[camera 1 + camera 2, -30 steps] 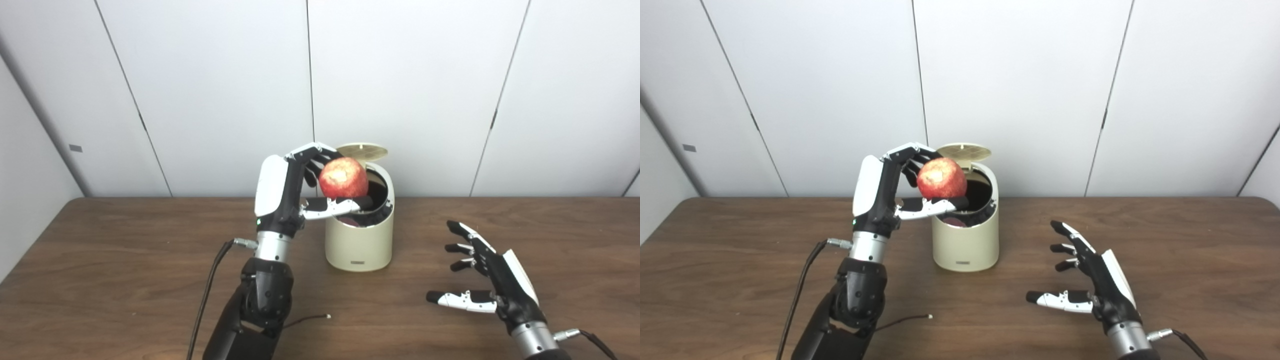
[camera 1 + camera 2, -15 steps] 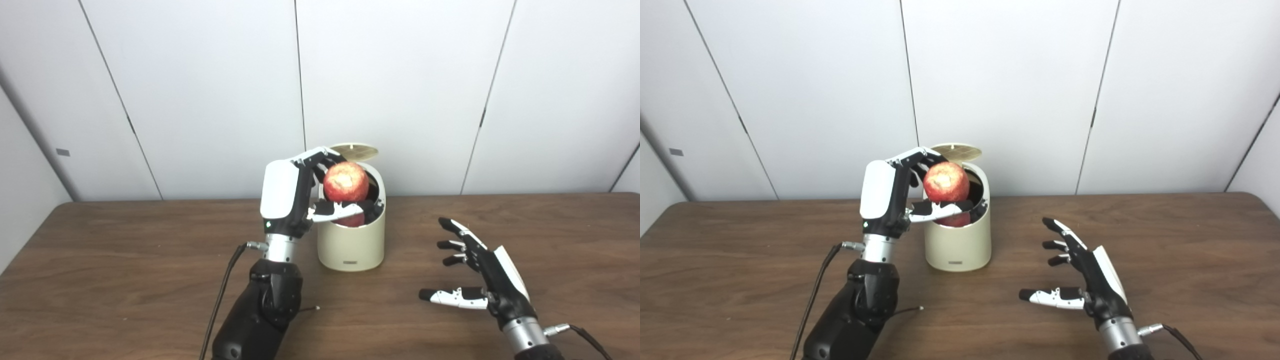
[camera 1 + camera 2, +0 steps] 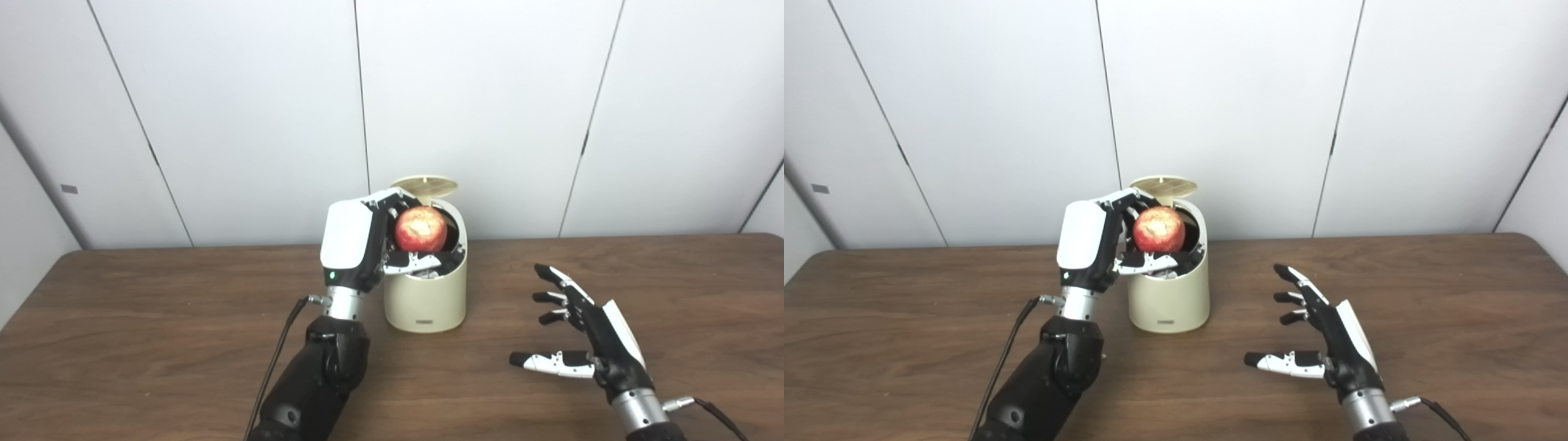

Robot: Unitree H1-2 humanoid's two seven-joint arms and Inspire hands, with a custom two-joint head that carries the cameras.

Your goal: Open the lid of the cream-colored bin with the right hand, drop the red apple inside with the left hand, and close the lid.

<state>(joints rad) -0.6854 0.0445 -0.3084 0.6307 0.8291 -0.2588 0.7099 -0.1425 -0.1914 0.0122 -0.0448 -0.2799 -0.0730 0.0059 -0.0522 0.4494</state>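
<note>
The cream-colored bin (image 3: 425, 297) stands lid (image 3: 425, 183) raised; the left robot hand (image 3: 367, 248) grips the red apple (image 3: 420, 229) over its mouth. At 4 o'clock, the right robot hand (image 3: 588, 334) hovers spread, empty.

One apple (image 3: 420, 228) at picture center, one bin (image 3: 425, 294) just below it with one lid (image 3: 425, 184) raised above, two hands: the left hand (image 3: 361, 248) at center, the right hand (image 3: 588, 334) at lower right, one table (image 3: 153, 324) across the bottom
</note>
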